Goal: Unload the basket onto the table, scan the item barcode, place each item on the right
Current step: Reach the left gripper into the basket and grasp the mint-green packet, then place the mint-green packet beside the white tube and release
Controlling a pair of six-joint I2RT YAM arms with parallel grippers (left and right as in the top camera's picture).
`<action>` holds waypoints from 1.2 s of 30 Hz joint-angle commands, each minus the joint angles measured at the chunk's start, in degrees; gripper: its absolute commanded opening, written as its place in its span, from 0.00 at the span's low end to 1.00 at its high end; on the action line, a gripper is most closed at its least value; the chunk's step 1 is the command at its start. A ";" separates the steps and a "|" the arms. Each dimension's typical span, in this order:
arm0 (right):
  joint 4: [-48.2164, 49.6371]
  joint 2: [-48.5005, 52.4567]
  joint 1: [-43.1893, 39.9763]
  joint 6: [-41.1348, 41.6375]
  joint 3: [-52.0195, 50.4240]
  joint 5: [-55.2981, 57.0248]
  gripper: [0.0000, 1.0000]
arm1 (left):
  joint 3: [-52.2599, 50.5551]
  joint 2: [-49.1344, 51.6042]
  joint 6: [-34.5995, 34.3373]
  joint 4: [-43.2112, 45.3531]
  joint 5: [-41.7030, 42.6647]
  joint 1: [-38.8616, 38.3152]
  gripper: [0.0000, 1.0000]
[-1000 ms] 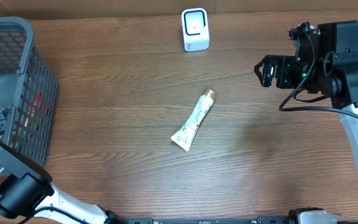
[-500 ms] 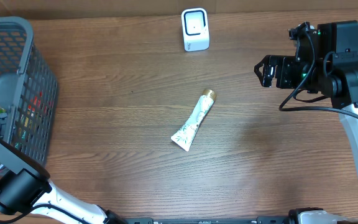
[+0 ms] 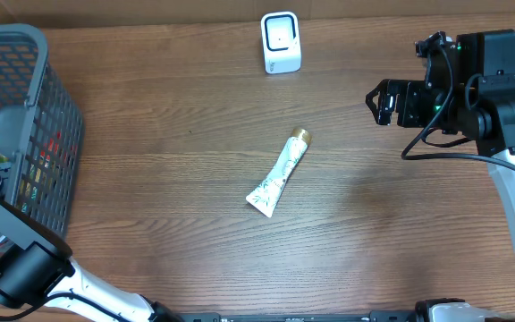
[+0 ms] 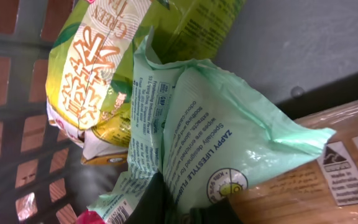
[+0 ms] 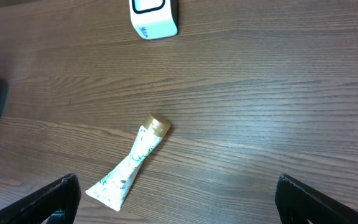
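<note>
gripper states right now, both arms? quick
Left gripper: closed, apparently pinching the green pouch.
Right gripper: open, holding nothing.

Setting: a mock shop checkout station.

Indicators:
- A wood-grain bench (image 3: 150, 134).
- A white barcode scanner (image 3: 281, 42) stands at 12 o'clock.
- A grey mesh shopping basket (image 3: 25, 40) at 9 o'clock holds packaged retail goods, including a green tea packet (image 4: 98, 68) and a pale green pouch (image 4: 222, 137).
- A printed tube (image 3: 278, 174) lies at centre.
- The right robot arm (image 3: 481, 80) is at 3 o'clock.

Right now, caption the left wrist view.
Left gripper shut on mint-green packet beside green tea bag in basket.
</note>
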 commanded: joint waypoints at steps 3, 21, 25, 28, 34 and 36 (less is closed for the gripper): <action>0.17 0.17 0.11 0.20 1.14 -0.33 1.00 | 2.64 -6.36 -9.66 -1.38 0.04 -2.60 0.04; 0.37 0.17 0.11 0.22 1.14 -0.52 1.00 | 9.49 -38.16 -25.51 -13.29 30.03 -13.05 0.04; 0.42 0.17 0.11 0.20 1.14 -0.50 1.00 | 7.82 -37.88 -28.74 -16.68 42.45 -19.74 0.04; 0.44 0.17 0.11 0.17 1.14 -0.50 1.00 | 3.91 -36.74 -29.38 -16.98 42.69 -27.30 0.04; 0.59 0.17 0.11 0.20 1.14 -0.50 1.00 | -7.13 -31.80 -29.92 -12.46 33.59 -45.16 0.04; 0.59 0.17 0.11 0.20 1.14 -0.50 1.00 | -10.05 -29.11 -31.26 -10.05 29.14 -50.27 0.04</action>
